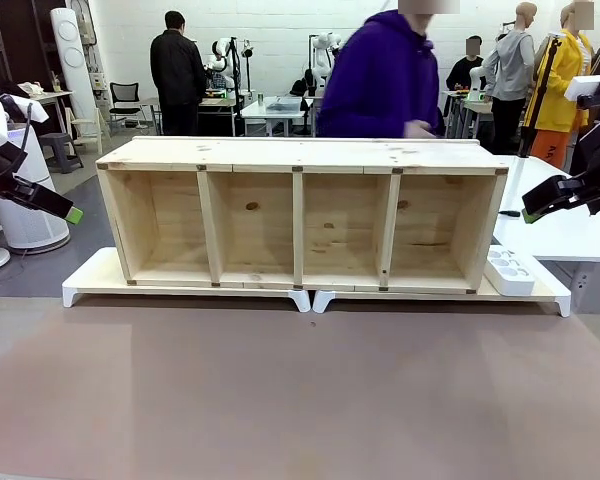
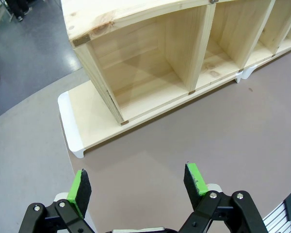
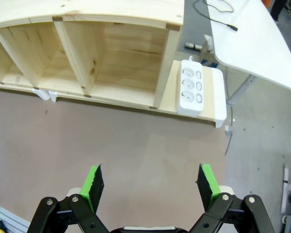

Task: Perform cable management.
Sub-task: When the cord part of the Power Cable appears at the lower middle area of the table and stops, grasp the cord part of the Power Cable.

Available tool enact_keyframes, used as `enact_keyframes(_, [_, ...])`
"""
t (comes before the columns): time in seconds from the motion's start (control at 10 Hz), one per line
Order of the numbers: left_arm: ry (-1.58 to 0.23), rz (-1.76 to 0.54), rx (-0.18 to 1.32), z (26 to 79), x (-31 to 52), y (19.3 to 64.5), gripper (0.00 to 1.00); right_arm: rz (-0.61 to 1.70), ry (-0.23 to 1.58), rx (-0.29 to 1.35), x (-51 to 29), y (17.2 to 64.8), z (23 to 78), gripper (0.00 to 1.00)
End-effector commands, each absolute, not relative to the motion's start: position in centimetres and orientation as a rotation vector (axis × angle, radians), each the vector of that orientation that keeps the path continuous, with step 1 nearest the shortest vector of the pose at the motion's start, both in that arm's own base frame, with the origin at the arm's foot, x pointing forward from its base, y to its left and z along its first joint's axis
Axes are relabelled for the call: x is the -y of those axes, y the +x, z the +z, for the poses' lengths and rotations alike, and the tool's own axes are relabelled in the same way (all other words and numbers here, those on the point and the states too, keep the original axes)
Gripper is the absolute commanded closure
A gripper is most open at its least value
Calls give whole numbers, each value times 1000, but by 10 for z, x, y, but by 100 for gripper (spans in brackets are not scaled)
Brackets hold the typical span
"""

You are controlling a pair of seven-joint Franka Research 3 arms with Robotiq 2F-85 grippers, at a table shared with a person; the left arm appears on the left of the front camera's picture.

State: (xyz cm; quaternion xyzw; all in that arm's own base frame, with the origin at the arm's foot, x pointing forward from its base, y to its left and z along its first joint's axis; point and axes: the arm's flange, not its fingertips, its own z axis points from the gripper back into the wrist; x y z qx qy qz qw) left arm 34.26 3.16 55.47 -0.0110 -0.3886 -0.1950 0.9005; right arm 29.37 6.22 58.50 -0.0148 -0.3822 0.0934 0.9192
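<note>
The black cable (image 3: 222, 13) lies on a white side table (image 3: 252, 53) to the right of the wooden shelf (image 1: 300, 215). Its plug end (image 3: 232, 27) points toward the table's edge, and in the front view the plug (image 1: 508, 213) shows just past the shelf's right wall. My right gripper (image 3: 150, 181) is open and empty over the brown table, short of the shelf's right end; from the front, the right gripper (image 1: 535, 210) hovers close to the plug. My left gripper (image 2: 138, 183) is open and empty off the shelf's left end, at the left edge in the front view (image 1: 65, 208).
A white power strip (image 3: 191, 88) lies on the wooden riser (image 1: 540, 290) beside the shelf's right wall. The shelf has several open compartments. A person in a purple hoodie (image 1: 380, 80) stands behind the shelf. Brown tabletop (image 1: 300, 390) stretches in front.
</note>
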Motion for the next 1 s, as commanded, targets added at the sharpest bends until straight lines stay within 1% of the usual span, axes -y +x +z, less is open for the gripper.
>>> enact_keyframes(0.0, [-25, -396, 814, 556, -32, 343, 0, 175, -22, 785, -63, 294, 585, 0])
enact_keyframes(0.9, [-25, -396, 814, 556, -32, 343, 0, 175, -22, 785, -63, 294, 585, 0])
